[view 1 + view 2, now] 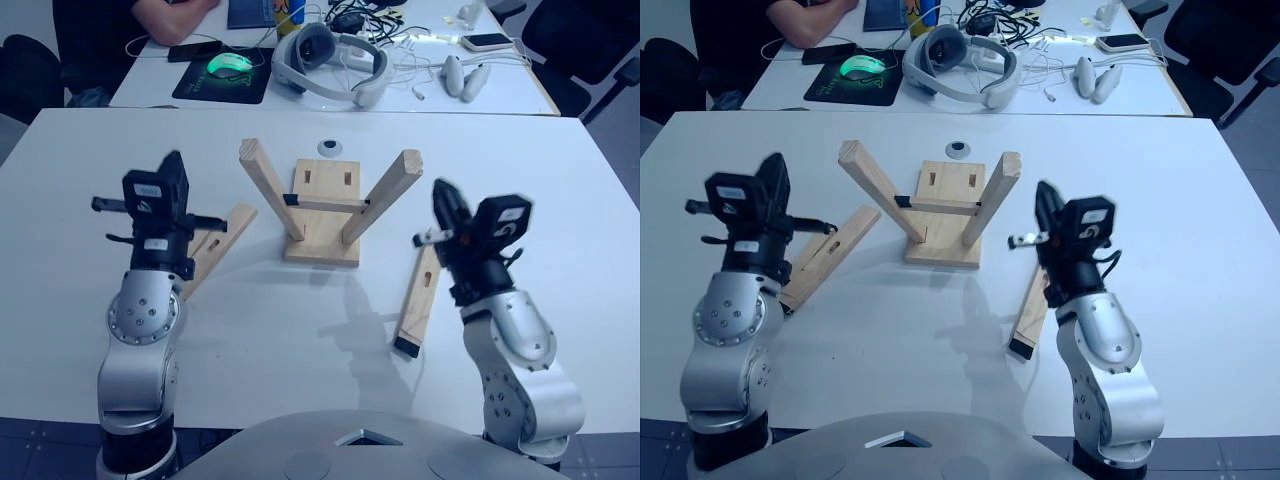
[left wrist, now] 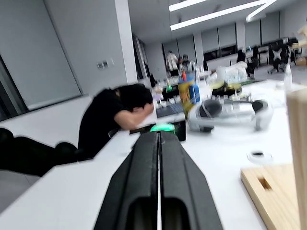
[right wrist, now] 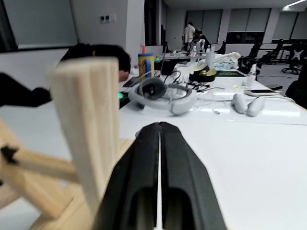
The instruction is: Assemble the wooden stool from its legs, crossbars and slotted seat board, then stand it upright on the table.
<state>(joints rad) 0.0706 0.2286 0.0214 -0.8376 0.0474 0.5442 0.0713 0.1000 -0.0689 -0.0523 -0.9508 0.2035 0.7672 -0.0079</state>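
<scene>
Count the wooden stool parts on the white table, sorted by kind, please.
Light wooden legs: 4
Thin wooden crossbars: 2
Slotted rectangular wooden seat board: 1
Total: 7

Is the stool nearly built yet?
About halfway. Done: two standing legs sit in the seat board, joined by a crossbar. In hand: nothing; the left tool and right tool are shut and empty. Left: two loose legs lie on the table, and the upside-down stool needs standing upright.
</scene>
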